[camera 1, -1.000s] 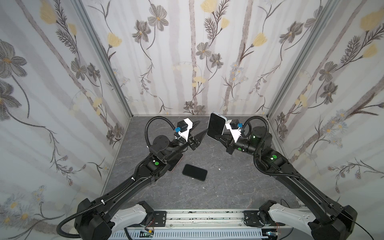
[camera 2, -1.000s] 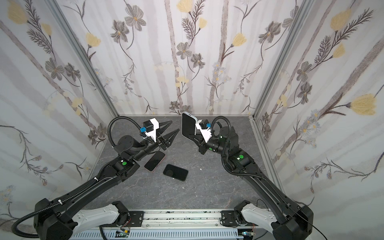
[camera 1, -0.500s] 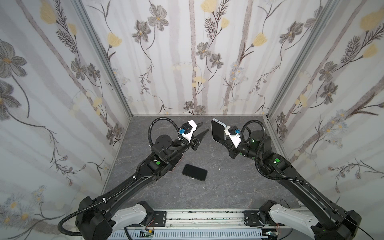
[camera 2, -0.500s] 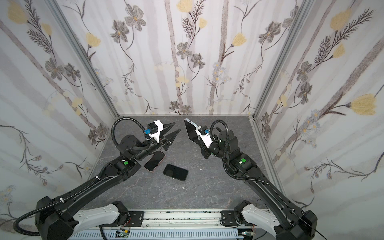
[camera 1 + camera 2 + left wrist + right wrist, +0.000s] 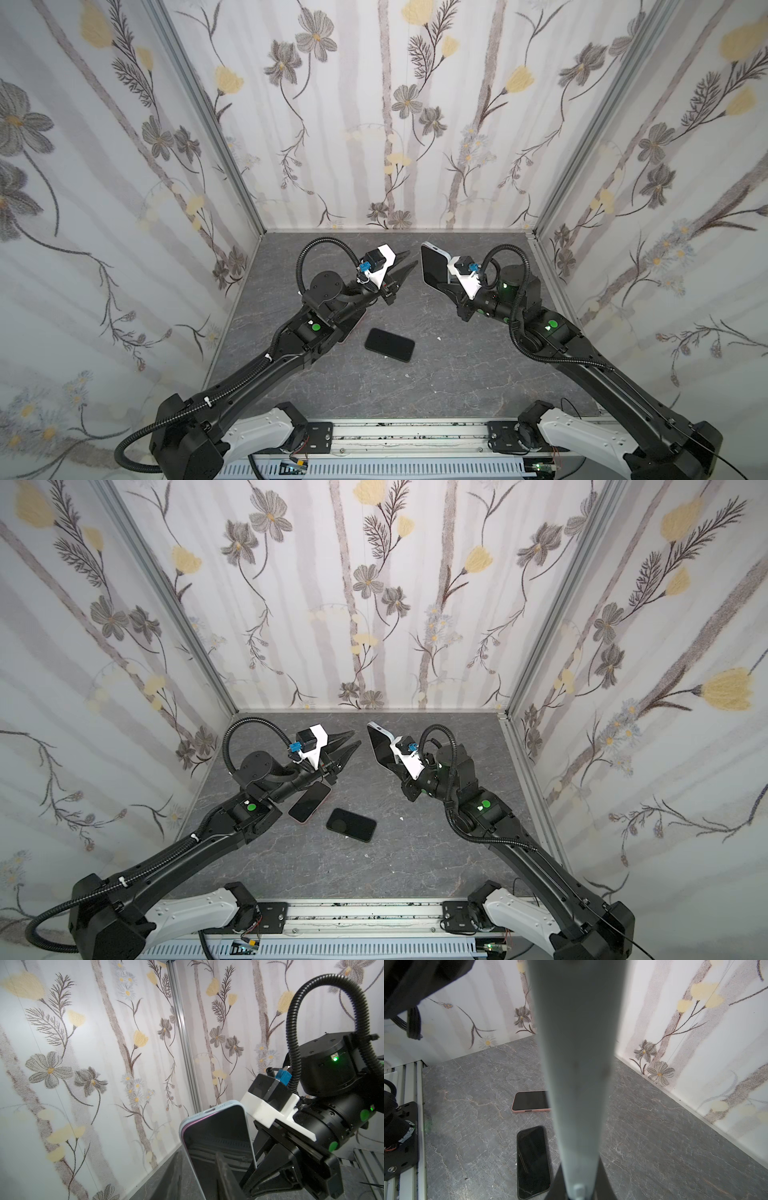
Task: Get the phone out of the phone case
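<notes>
Right hand is clamped on the lower end of the phone. The phone sits in its pale blue case and is held roughly upright above the desk, with its dark screen turned toward the left arm. The right arm comes in from the near right corner, elbow bent, wrist pointing toward the middle.

Left hand hovers at about the same height, just short of the phone and not touching it. Its two pointed fingers aim at the screen, with a narrow gap between the tips and nothing in it. The left arm rises from the near left corner, its elbow over the desk.

Well below both hands, a black phone lies flat near the middle of the desk. A pink phone lies flat just beside it, partly under the left arm. The right wrist view shows both lying clear of the arm.

The left wrist view shows the held phone's screen, with a thin pink line inside the blue rim and the right hand's black fingers at its lower part. The right wrist view shows only the case's side edge running up the middle, with a dark finger on each side at its base.
</notes>
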Tool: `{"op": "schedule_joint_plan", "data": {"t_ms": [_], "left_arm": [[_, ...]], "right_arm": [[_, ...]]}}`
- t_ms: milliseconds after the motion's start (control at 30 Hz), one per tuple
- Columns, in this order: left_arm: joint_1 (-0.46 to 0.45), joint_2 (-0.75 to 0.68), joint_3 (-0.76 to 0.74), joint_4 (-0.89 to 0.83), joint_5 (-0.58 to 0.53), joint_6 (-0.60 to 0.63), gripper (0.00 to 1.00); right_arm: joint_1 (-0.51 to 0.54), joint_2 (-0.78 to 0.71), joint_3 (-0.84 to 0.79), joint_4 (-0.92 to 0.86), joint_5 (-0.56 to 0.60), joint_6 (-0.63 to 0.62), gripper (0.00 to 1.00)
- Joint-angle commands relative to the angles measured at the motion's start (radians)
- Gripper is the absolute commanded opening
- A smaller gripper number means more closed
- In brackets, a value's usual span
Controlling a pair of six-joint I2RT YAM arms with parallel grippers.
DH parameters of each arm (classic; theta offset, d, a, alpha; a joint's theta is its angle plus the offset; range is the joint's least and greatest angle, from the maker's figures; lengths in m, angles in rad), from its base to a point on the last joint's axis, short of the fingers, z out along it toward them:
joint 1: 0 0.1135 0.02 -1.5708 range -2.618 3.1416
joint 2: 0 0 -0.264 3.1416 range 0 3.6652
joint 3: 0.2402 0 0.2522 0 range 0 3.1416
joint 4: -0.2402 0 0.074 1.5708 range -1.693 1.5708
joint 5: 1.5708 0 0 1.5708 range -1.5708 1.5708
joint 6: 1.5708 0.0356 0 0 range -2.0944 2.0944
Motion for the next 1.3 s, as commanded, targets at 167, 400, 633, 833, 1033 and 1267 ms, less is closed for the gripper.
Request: {"op": "schedule_joint_plan", "data": {"t_ms": [167, 400, 633, 833, 1033, 1267], "left_arm": [[-0.001, 0.013, 0.004, 0.045, 0.015, 0.014, 0.27], [-0.003, 0.018, 0.012, 0.046, 0.013, 0.013, 0.27], [-0.004, 0.015, 0.012, 0.047, 0.004, 0.019, 0.27], [-0.006, 0.017, 0.011, 0.048, 0.008, 0.019, 0.26], [-0.006, 0.025, 0.012, 0.048, 0.009, 0.018, 0.24], [-0.005, 0.033, 0.015, 0.046, 0.011, 0.018, 0.24]], "right_arm": [[0.008, 0.005, -0.001, 0.083, -0.071, -0.005, 0.0], [0.017, 0.005, -0.001, 0.084, -0.091, -0.01, 0.0], [0.024, 0.002, -0.004, 0.078, -0.101, -0.014, 0.0], [0.03, 0.002, -0.002, 0.078, -0.104, -0.014, 0.0], [0.035, 0.0, -0.002, 0.075, -0.11, -0.017, 0.0], [0.042, -0.003, -0.001, 0.071, -0.122, -0.026, 0.0]]}}
